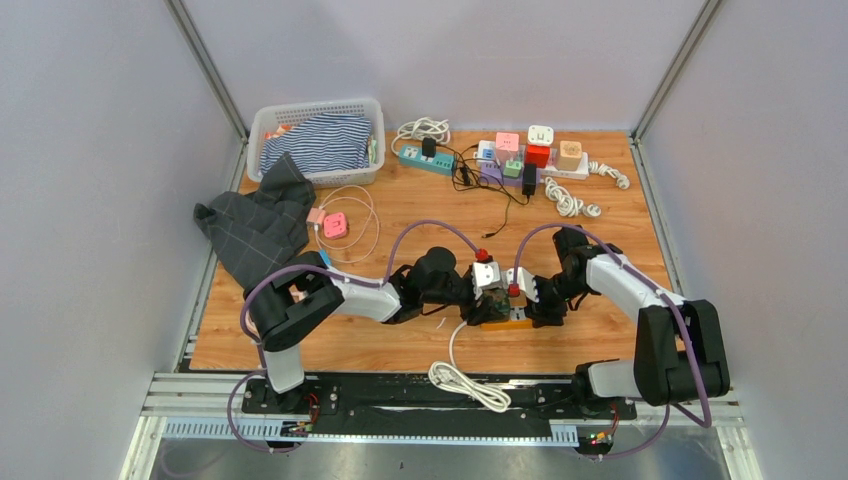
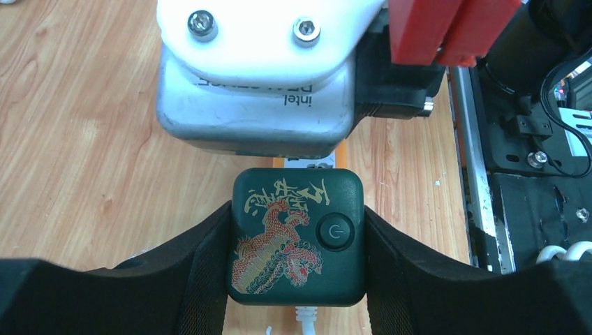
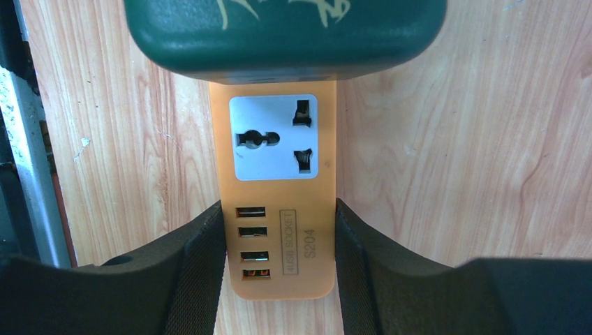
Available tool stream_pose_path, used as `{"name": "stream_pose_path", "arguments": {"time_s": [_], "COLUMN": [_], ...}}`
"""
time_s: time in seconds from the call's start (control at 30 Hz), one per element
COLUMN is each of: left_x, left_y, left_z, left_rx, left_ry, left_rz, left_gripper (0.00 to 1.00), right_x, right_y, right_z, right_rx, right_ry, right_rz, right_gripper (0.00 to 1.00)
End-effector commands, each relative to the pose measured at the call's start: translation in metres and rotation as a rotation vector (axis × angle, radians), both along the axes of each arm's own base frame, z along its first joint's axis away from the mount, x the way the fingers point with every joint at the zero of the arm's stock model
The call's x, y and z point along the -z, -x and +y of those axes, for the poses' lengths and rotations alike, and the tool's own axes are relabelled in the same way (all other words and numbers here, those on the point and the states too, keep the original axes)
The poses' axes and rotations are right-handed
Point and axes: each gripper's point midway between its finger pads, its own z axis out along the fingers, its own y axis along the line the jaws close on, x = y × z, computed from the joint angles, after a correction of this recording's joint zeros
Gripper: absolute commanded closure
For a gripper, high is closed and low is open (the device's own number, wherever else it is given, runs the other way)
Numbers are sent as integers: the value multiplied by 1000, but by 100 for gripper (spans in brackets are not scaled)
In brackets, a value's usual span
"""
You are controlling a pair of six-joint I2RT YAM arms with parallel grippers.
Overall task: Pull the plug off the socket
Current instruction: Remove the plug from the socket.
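left hand (image 2: 297, 262) clamping green plug (image 2: 279, 209) (dragon print), right hand (image 3: 279, 262) gripping socket (image 3: 315, 241)

Wooden table (image 1: 400, 345): orange socket strip (image 3: 314, 199), basket (image 1: 262, 125), cloth (image 1: 255, 228).

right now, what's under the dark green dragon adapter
An orange power strip runs out from under the adapter. Its free white socket and four USB ports show. The socket the adapter sits in, and its pins, are covered by its body.
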Motion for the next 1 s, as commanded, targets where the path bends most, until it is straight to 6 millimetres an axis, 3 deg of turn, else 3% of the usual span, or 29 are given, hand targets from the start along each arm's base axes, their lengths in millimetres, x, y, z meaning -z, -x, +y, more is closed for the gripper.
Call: {"name": "stream_pose_path", "arguments": {"time_s": [0.0, 0.13, 0.2, 0.3, 0.43, 0.5, 0.63, 0.7, 0.97], "left_x": [-4, 2, 4, 2, -1, 0, 7, 5, -1], "left_y": [4, 19, 20, 14, 5, 3, 1, 9, 8], "left_z": [-5, -5, -5, -6, -5, -4, 3, 1, 0], "left_rx": [-6, 19, 6, -37, -51, -52, -97, -88, -82], "left_ry": [6, -41, -57, -43, 1, -2, -56, -76, -8], "left_rz": [7, -208, -237, -164, 60, 54, -135, -237, 43], "left_gripper": [100, 100, 100, 100, 100, 100, 100, 100, 100], "right_x": [13, 13, 13, 14, 15, 15, 18, 18, 16], "right_y": [7, 7, 7, 7, 7, 7, 7, 7, 7], "right_z": [-15, -16, -16, -16, -16, -14, -16, -16, -15], "right_rx": [39, 39, 39, 39, 39, 38, 43, 47, 55], "right_ry": [69, 70, 71, 72, 75, 67, 88, 89, 79], "right_rz": [48, 48, 49, 49, 56, 58, 82, 79, 81], "right_gripper": [100, 100, 100, 100, 100, 100, 100, 100, 100]}}
